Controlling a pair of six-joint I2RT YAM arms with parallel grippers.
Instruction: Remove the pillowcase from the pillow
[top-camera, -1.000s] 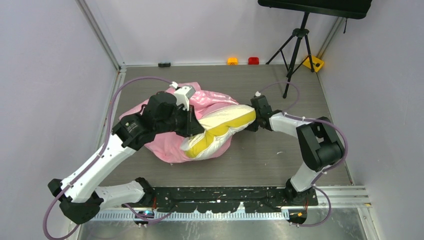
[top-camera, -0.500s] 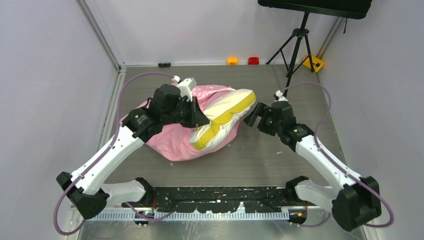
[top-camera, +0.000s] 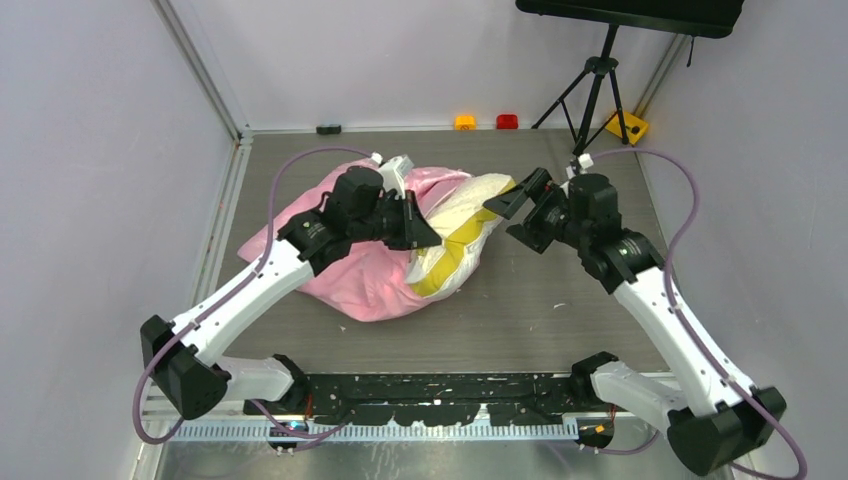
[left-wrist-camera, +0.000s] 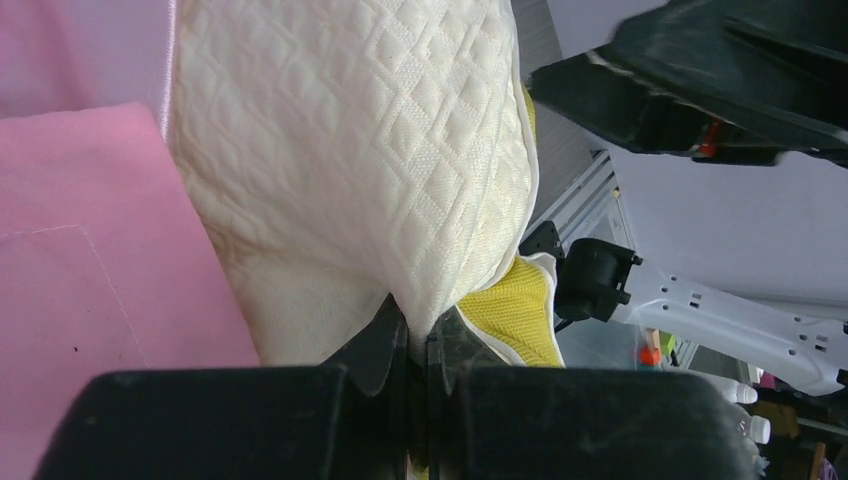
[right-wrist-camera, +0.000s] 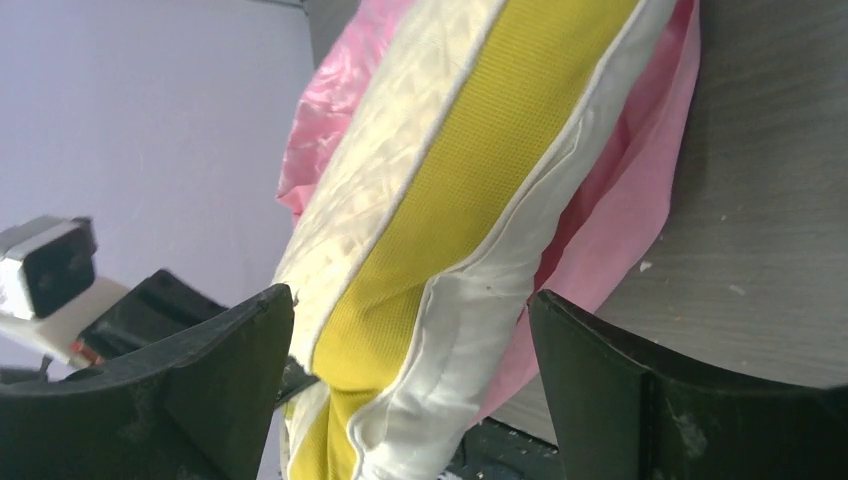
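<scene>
The cream quilted pillow with its mustard-yellow band sticks half out of the pink satin pillowcase in the middle of the table. My left gripper is shut on a pinch of the pillow's cream fabric, right beside the yellow band, with the pink pillowcase to its left. My right gripper is open and empty, raised just off the pillow's right end. In the right wrist view its gripper frames the pillow's yellow band without touching it, with the pillowcase behind.
A black tripod stands at the back right. Small orange and red objects sit along the back wall, with a yellow one in the corner. Walls enclose both sides. A black rail runs along the near edge.
My right gripper came off the pillow's right end, opened and rose as its arm swung out to the right. My left gripper moved right and farther back, dragging the pillow with it.
</scene>
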